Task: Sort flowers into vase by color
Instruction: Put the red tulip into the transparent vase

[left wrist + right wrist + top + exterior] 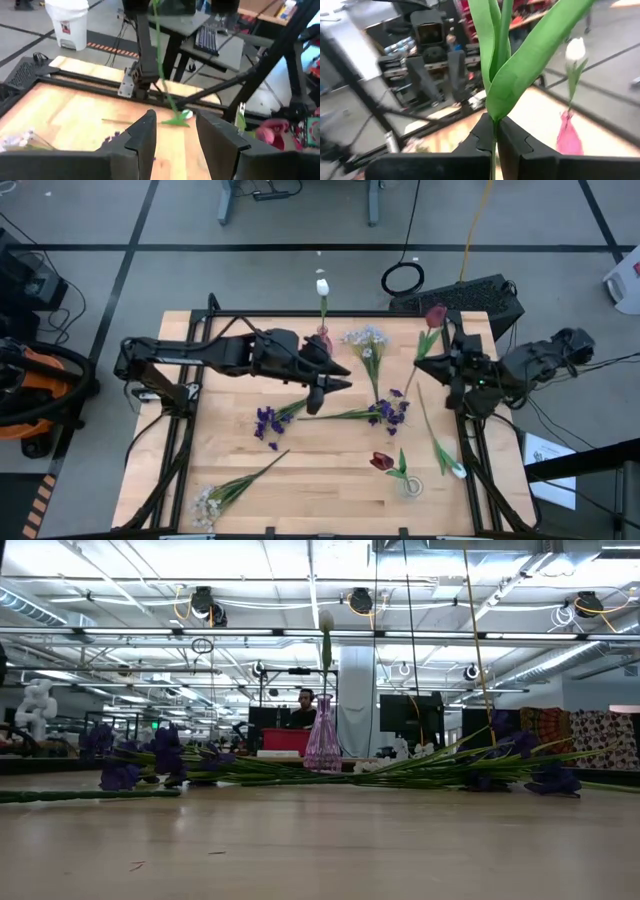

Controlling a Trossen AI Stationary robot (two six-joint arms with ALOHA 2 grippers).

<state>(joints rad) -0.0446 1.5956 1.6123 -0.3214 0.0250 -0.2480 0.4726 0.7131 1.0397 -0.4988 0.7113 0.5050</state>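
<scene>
Overhead, a pale wooden table (300,470) framed by black rails stands on a grey floor crossed by dark tape lines. A pink vase (324,337) near the far edge holds one white tulip (322,287), upright. Beside it lies a spray of tiny white blossoms (366,338); two purple blossom clusters (266,422) (390,412) lie mid-table, a second white spray (206,506) near the front left corner, and a dark red tulip (382,461) stands in a clear glass vase (411,486) at the front, with another white tulip (457,471) lying near the right rail. The left gripper (316,402) hangs over mid-table, fingers (145,131) parted and holding nothing. The right gripper (496,125), at the right rail, is clamped on the green stem of a dark red tulip (436,314) whose bloom points toward the far edge. Beyond the table are a white bin (67,22), a keyboard (460,296) and, level across the surface, an open workshop with ceiling lights and what appears to be a seated person (305,710) far behind the vase.
</scene>
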